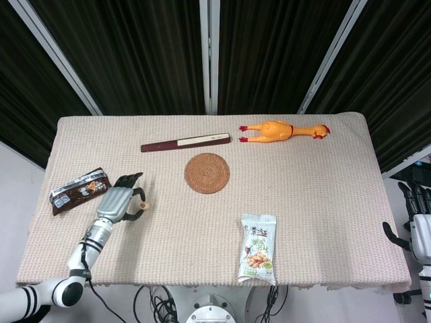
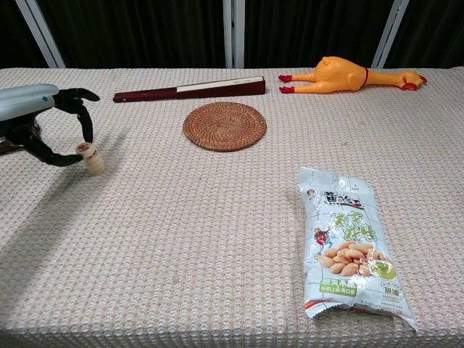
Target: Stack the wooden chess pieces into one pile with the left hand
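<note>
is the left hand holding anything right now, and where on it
Yes: the left hand pinches the top wooden chess piece by its rim, between thumb and a finger, set on the pile. The right hand holds nothing.

Robot lab, cloth-covered table (image 1: pixel 323 195), black curtains (image 1: pixel 269 54), cables beneath

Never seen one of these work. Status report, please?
Left hand pinching top chess piece onto the pile. Right hand idle off the table edge, fingers apart. Brown snack packet near the pile.
</note>
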Available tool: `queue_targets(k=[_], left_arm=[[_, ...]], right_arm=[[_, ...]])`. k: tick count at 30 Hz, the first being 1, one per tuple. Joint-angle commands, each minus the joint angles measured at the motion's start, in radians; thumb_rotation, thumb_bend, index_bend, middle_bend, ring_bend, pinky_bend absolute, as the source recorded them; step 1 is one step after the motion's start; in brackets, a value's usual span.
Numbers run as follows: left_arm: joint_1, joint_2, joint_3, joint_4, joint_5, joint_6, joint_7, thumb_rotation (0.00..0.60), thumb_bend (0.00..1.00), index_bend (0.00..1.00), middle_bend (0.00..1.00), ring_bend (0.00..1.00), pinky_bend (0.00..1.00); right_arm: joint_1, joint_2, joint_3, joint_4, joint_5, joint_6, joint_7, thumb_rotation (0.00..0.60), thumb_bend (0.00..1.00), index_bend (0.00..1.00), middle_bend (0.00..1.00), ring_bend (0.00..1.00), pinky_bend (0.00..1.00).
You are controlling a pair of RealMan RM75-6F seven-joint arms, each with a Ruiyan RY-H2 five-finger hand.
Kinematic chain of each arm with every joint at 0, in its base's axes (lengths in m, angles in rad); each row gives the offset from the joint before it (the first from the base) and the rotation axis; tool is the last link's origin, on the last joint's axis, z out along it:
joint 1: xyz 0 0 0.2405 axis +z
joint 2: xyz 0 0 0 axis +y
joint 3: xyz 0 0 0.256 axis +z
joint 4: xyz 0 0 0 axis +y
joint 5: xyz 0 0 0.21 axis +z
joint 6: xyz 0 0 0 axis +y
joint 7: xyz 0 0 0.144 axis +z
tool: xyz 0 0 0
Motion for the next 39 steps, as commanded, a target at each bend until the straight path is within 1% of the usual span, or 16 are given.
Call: queue_targets(k=[1,31,39], left_arm=[[-0.003,-0.009,0.001,0.01,0.001,-0.002,-0.004,0.6,0.31,0.49,0.02,0.0,0.0],[-0.007,-0.02,0.005,0.046,-0.007,0.004,-0.016,0.6,0.31,0.48,0.02,0.0,0.0],[-0.009,-0.021,0.008,0.051,-0.002,0.002,-0.016,0.6,0.31,0.45,0.02,0.0,0.0]], right_arm=[[-0.001,-0.001,0.001,0.0,0.001,0.002,-0.001,0.6,0.25,0.0,0.0,0.0,0.0],[0.001,0.001,0.001,-0.001,0.007,-0.003,0.0,0.6,0.25,0.0,0.0,0.0,0.0],[0.002,0.001,0.002,-0.003,0.011,-0.005,-0.003,0.6,0.25,0.0,0.0,0.0,0.0]])
